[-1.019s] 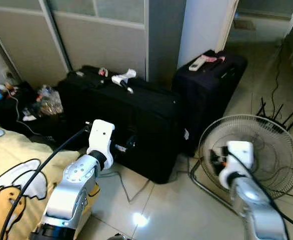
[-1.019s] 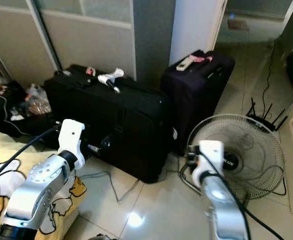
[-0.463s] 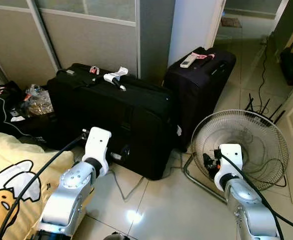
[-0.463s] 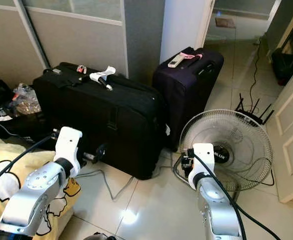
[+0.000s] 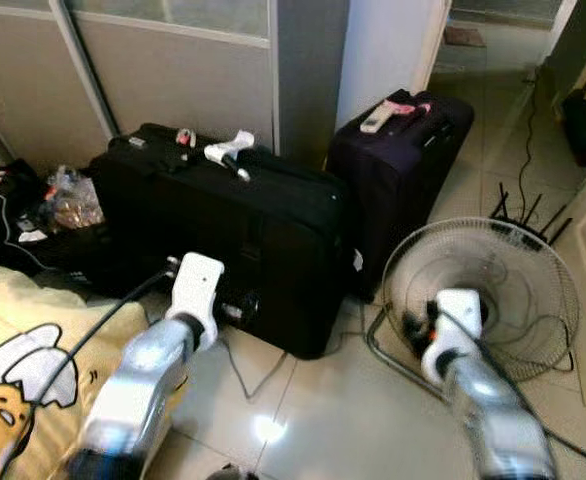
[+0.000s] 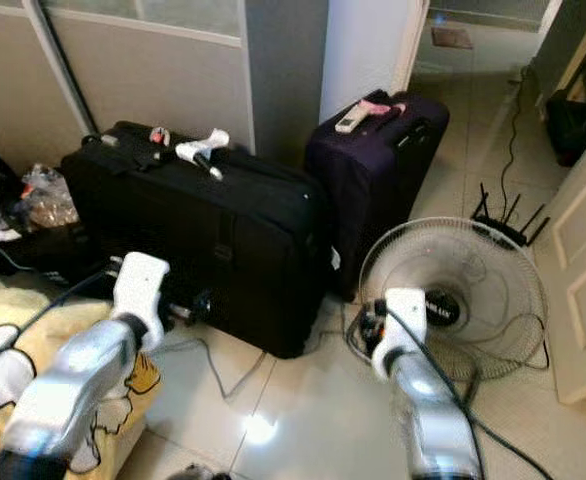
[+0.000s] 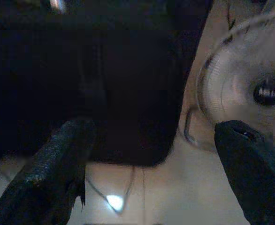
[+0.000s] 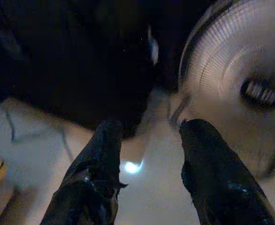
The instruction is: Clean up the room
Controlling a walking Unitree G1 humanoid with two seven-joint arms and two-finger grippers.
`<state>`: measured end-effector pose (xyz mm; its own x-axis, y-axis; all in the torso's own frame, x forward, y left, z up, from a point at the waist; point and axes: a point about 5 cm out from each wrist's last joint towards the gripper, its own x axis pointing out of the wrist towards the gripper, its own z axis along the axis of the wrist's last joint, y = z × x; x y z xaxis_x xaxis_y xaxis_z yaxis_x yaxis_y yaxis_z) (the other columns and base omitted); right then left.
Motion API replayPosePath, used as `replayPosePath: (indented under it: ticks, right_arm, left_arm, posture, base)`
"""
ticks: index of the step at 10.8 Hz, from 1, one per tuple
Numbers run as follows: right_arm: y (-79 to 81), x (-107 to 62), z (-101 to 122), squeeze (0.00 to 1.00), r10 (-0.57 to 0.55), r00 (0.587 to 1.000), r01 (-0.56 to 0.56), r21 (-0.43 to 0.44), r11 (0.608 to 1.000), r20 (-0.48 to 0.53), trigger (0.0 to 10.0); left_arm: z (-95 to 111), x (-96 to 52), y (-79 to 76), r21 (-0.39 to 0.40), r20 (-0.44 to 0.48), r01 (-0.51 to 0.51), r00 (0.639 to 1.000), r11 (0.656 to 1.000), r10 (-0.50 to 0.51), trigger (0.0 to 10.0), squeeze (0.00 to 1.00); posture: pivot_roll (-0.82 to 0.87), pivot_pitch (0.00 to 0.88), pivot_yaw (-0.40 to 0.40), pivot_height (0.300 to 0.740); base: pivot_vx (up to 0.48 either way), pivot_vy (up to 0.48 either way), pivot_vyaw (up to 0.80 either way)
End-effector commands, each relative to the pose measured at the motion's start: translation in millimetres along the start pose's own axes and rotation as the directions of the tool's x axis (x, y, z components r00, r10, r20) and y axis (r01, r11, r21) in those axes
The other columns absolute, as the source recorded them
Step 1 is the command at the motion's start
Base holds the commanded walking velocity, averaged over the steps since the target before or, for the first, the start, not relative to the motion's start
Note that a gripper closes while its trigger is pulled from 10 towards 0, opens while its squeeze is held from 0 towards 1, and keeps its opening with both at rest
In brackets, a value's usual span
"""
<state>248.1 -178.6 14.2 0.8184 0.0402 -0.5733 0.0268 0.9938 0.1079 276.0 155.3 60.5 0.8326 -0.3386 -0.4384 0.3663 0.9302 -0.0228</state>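
— What do your head cameras give you?

— A large black suitcase [image 5: 228, 235] lies on its side against the sliding panels, with a white crumpled item [image 5: 231, 151] and small bits on top. A dark purple suitcase [image 5: 403, 170] stands upright just beside it, a pale remote-like thing [image 5: 377, 118] on its lid. A floor fan [image 5: 488, 295] stands on the tiles [image 5: 323, 420] to my right, cables trailing behind it. A yellow cartoon blanket [image 5: 18, 350] sits at my left. Both arms are raised and blurred.

— And the left wrist?

— My left gripper [image 7: 151, 154] has its fingers [image 7: 57, 159] spread wide, holding nothing, aimed at the black suitcase's lower edge and the fan.

— The right wrist?

— My right gripper [image 8: 149, 159] is parted too, empty, over the tiles between suitcase and fan.
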Motion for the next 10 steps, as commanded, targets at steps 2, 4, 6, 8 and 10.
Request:
replayPosePath:
  ticks: [2, 4, 6, 8, 10]
  right_arm:
    - [-5.2, 13.8, -55.5, 0.00, -0.006, 0.972, 0.015, 0.036, 0.999, -0.237, 10.0]
    - [4.9, 11.5, -95.8, 0.00, 0.046, 0.907, -0.025, 0.055, 0.998, -0.419, 10.0]
    - [9.1, 2.0, -122.2, 0.00, 0.061, 0.867, -0.025, 0.079, 0.997, -0.494, 10.0]
    - [17.1, -9.5, -146.7, 0.00, 0.075, 0.830, -0.030, 0.090, 0.995, -0.553, 10.0]
    - [25.9, -19.2, -163.2, 0.00, 0.100, 0.794, -0.022, 0.136, 0.990, -0.599, 10.0]
  left_arm:
    - [-70.8, 8.5, 6.0, -0.005, -0.311, 0.025, 0.950, 1.000, -0.025, 10.0, 0.00]
    - [-132.9, -8.9, -0.8, 0.035, -0.568, 0.112, 0.820, 0.993, -0.072, 10.0, 0.00]
    - [-166.1, -28.8, -5.7, -0.089, -0.652, 0.038, 0.753, 0.995, -0.087, 10.0, 0.00]
    - [-189.0, -43.1, -20.0, -0.170, -0.685, 0.038, 0.713, 0.985, -0.146, 10.0, 0.00]
    - [-191.8, -43.6, -26.7, -0.194, -0.682, 0.048, 0.711, 0.980, -0.170, 10.0, 0.00]
  posture:
    - [-0.02, 0.000, 0.056, 0.740]
    - [-0.02, 0.000, 0.063, 0.740]
    - [-0.01, 0.000, 0.058, 0.740]
    - [0.01, 0.000, 0.045, 0.740]
    - [0.01, 0.000, 0.047, 0.740]
  base:
    - [0.000, 0.000, 0.00]
    - [0.000, 0.000, 0.00]
    - [0.000, 0.000, 0.00]
    - [0.000, 0.000, 0.00]
    - [0.000, 0.000, 0.00]
